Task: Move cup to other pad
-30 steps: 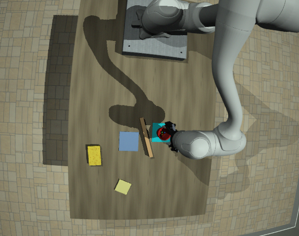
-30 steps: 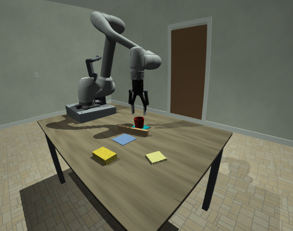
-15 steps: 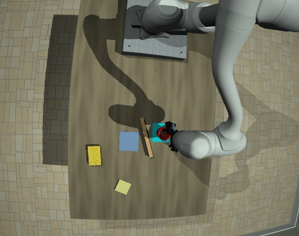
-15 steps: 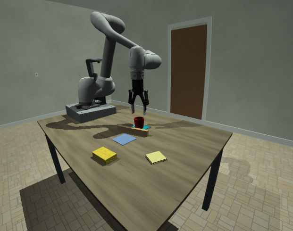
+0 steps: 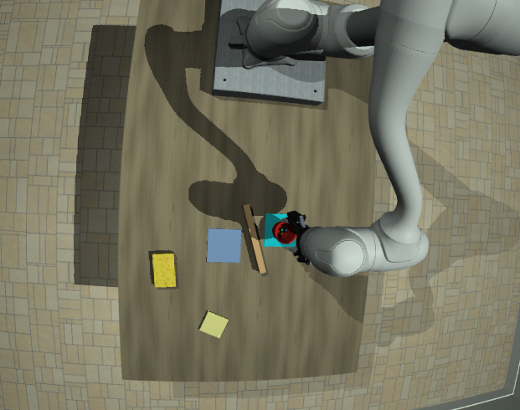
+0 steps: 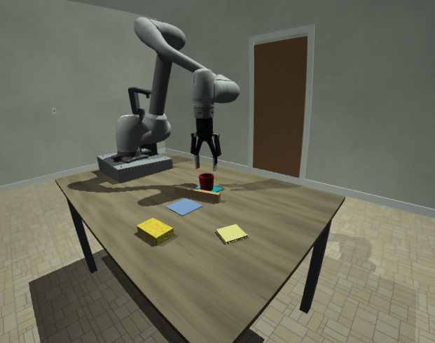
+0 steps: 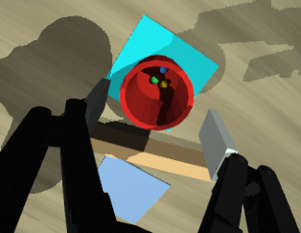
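A red cup (image 5: 284,233) stands upright on the cyan pad (image 5: 277,230); it also shows in the side view (image 6: 206,181) and the wrist view (image 7: 155,92). Small coloured marbles (image 7: 159,80) lie inside it. My gripper (image 6: 205,164) hangs open above the cup, clear of its rim, with nothing between the fingers; in the wrist view (image 7: 154,151) the fingers frame the cup from above. The pale blue pad (image 5: 223,245) lies on the other side of the wooden rail (image 5: 254,238), which runs between the two pads.
A yellow sponge (image 5: 163,269) and a pale yellow block (image 5: 213,324) lie on the table beyond the blue pad. The robot base plate (image 5: 269,74) sits at the table's far end. The arm's wrist (image 5: 362,251) overhangs the table edge beside the cyan pad.
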